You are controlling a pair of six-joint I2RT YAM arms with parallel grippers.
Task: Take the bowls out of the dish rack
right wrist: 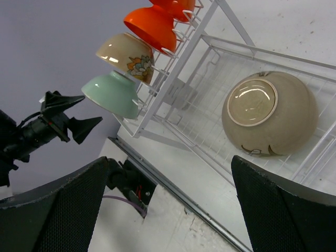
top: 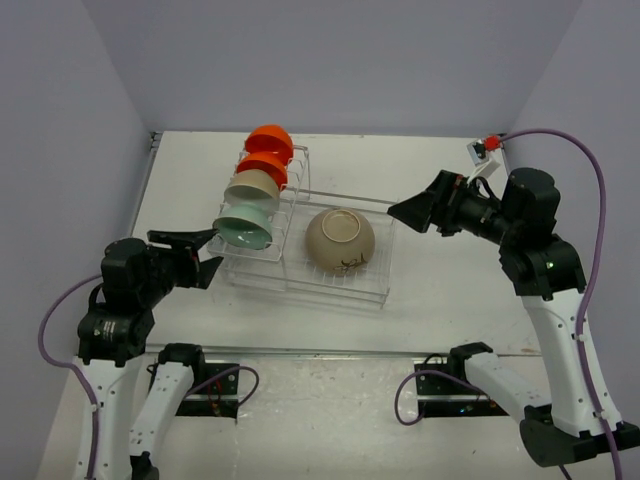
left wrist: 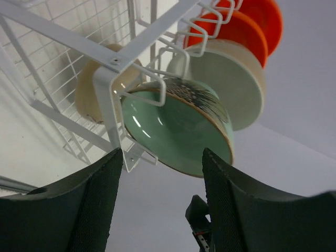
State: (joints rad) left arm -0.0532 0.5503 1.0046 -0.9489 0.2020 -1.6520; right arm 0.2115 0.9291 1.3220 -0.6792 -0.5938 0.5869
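Two grippers, both open with nothing held. The left gripper (top: pixel 214 250) sits just off the near-left corner of the dish rack (top: pixel 300 282). In its wrist view its dark fingers (left wrist: pixel 89 210) stand partly open below the mint-green bowl (left wrist: pixel 176 134), close to it but not touching. The right gripper (top: pixel 395 212) hovers off the rack's right side, its jaws spread wide and pointed toward the rack, touching nothing.

All five bowls are in the rack. Four stand on edge in a row in the taller slotted section on the rack's left. Two orange bowls (top: pixel 268 150) are at the far end, then the beige bowl (top: pixel 252 188), which has a flower motif outside. The mint-green one is at the near end, glossy inside with a brown rim and dark feathery marks outside. The larger tan bowl (top: pixel 340 240) lies upside down in the low basket section on the rack's right, foot ring up, with dark markings near its rim.
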